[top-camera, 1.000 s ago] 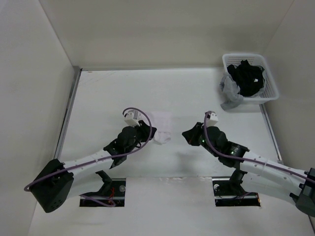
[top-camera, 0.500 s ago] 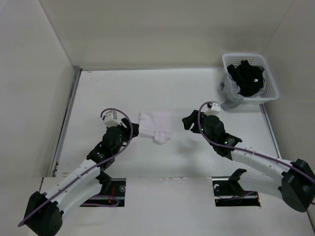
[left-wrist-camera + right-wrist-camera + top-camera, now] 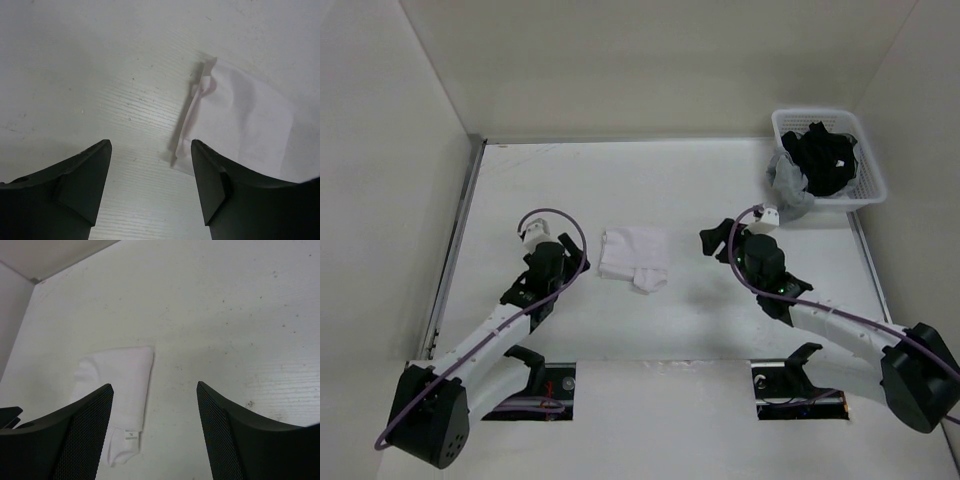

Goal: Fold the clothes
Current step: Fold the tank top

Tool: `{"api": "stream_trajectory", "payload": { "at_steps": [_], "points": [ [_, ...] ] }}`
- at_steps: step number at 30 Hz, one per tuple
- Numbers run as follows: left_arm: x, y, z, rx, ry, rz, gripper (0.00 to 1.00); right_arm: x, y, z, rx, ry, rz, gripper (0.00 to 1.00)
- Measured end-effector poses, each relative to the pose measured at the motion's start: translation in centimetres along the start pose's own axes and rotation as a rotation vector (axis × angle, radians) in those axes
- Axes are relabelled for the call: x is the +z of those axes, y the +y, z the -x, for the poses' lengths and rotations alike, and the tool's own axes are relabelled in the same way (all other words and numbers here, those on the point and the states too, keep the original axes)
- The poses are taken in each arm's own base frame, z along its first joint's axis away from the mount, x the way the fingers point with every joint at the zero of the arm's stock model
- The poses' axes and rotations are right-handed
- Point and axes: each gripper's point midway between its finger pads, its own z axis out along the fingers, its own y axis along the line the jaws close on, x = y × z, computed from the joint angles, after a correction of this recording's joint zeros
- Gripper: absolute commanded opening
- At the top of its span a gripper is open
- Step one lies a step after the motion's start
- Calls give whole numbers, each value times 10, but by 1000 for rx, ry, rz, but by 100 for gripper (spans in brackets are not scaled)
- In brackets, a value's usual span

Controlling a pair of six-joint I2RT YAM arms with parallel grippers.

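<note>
The clothes [image 3: 634,256] lie as a small folded white bundle on the table, with a narrower flap and a small tag at the near edge. Nothing grips them. My left gripper [image 3: 577,259] stands open just left of the bundle; in the left wrist view [image 3: 150,145] the cloth's edge [image 3: 240,120] lies ahead and to the right, past my right fingertip. My right gripper [image 3: 712,241] stands open to the right of the bundle, apart from it. In the right wrist view [image 3: 155,386] the clothes [image 3: 125,370] lie ahead on the left, partly behind my left finger.
A white basket [image 3: 865,195] stands at the back right corner, holding black garments [image 3: 823,158]. A grey cloth [image 3: 788,192] hangs over its left side onto the table [image 3: 700,180]. White walls close in the table on three sides.
Both grippers have opened and the clothes now lie folded flat. The left arm has drawn back to the left and the right gripper has shifted slightly away.
</note>
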Motion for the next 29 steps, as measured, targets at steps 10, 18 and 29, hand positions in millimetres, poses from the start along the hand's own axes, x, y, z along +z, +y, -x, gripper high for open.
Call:
{"api": "stream_trajectory", "payload": {
  "at_steps": [10, 18, 29],
  "points": [
    [17, -3, -16, 32, 54, -11, 67, 5, -4, -12, -8, 30, -11, 61],
    [26, -12, -22, 49, 78, -49, 69, 7, -2, -13, -7, 34, -1, 53],
    [25, -21, -17, 29, 78, -89, 65, 9, -4, -19, -12, 52, -5, 59]
  ]
}}
